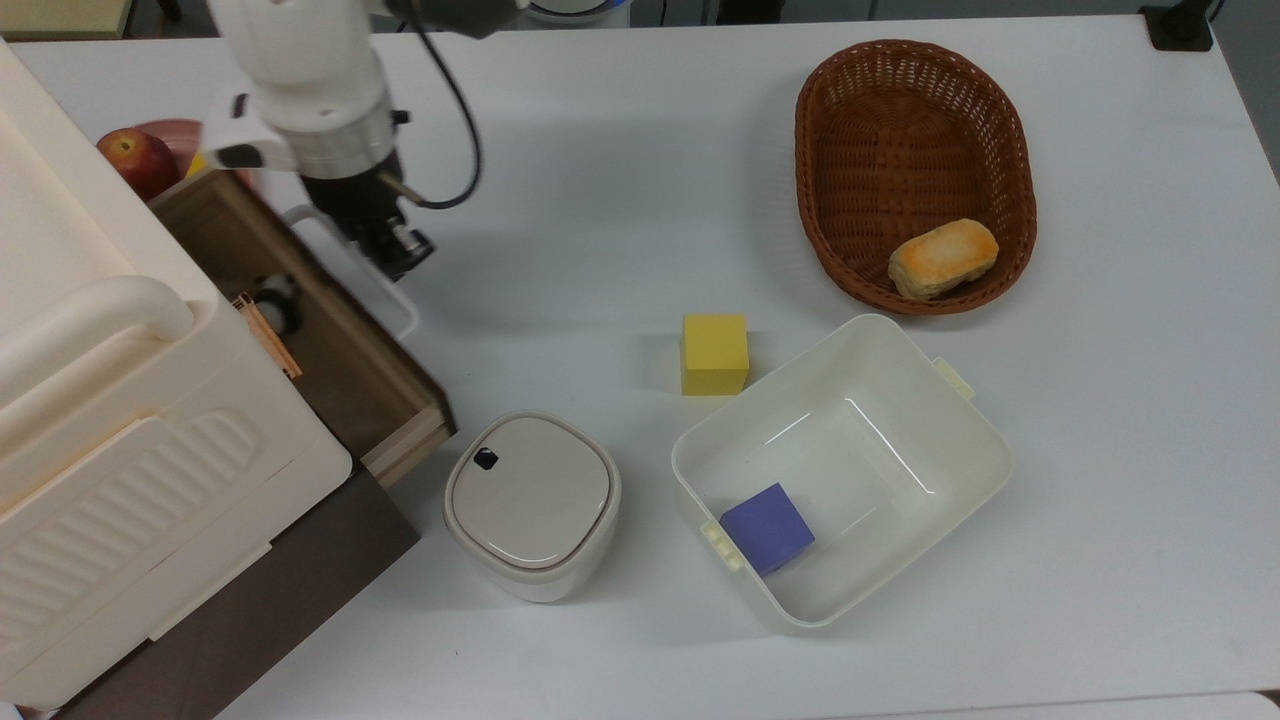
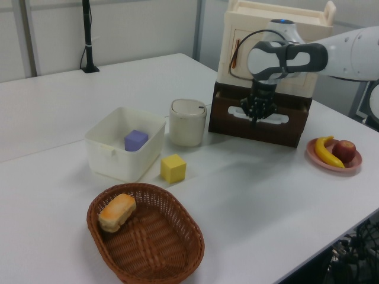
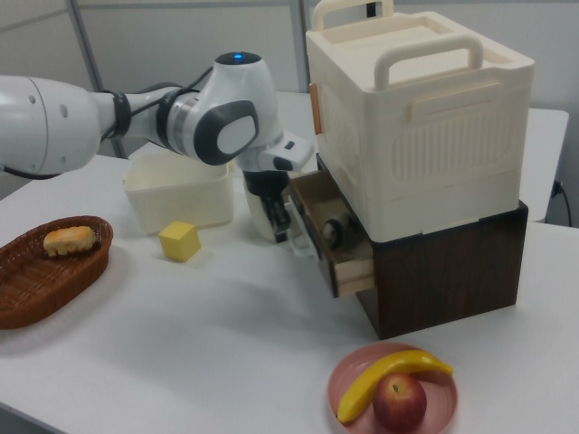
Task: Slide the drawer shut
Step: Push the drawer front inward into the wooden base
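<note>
The drawer (image 1: 345, 360) is a light-wood box with a dark brown front and a white loop handle (image 1: 350, 275). It sticks partway out of the cream cabinet (image 1: 110, 420) at the top view's left. A small panda toy (image 3: 336, 231) lies inside it. My gripper (image 1: 398, 250) is shut and points down against the handle and front panel (image 2: 260, 125). In the right view, the gripper (image 3: 277, 221) sits just left of the drawer's front.
A round lidded bin (image 1: 530, 500) stands close to the drawer's corner. Beyond it are a yellow cube (image 1: 715, 353), a white tub (image 1: 985, 420) holding a purple cube (image 1: 768, 527), and a wicker basket (image 1: 815, 200) with bread (image 1: 943, 258). A fruit plate (image 3: 353, 380) lies beside the cabinet.
</note>
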Robot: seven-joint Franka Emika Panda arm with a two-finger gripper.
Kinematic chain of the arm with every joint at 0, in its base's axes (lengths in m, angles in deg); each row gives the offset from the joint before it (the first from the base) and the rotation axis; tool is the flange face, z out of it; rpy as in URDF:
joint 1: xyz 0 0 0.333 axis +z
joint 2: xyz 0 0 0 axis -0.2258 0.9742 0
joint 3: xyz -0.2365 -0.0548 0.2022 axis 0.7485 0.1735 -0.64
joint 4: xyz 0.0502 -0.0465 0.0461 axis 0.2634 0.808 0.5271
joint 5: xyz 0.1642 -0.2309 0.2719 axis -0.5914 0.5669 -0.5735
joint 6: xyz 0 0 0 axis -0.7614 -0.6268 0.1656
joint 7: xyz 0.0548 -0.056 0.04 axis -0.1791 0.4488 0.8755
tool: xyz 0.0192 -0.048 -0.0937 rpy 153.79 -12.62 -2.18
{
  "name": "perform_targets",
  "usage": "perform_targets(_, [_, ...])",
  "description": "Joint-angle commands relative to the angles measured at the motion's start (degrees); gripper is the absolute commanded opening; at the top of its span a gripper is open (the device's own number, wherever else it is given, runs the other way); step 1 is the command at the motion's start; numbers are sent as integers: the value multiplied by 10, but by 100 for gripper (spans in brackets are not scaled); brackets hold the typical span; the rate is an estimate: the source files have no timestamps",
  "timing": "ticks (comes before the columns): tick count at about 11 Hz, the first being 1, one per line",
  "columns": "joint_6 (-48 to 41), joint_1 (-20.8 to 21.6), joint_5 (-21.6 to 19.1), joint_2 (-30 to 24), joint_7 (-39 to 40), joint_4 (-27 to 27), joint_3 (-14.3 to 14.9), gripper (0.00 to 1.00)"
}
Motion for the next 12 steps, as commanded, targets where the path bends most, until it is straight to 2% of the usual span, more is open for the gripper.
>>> perform_targets(1, [33,-36,4,39,-10,-54,1,0])
perform_targets(5, [55,-58,7,63,-7,-81,2,0])
perform_targets(6, [55,-58,19,59,3,-82,1,0])
perform_targets(8, [17,-49,26,34,69,-72,-6,0])
perform_targets(10, [-77,-22,19,8,151,-72,-7,3])
perform_targets(12, [-130,3,11,-17,220,-71,-7,15])
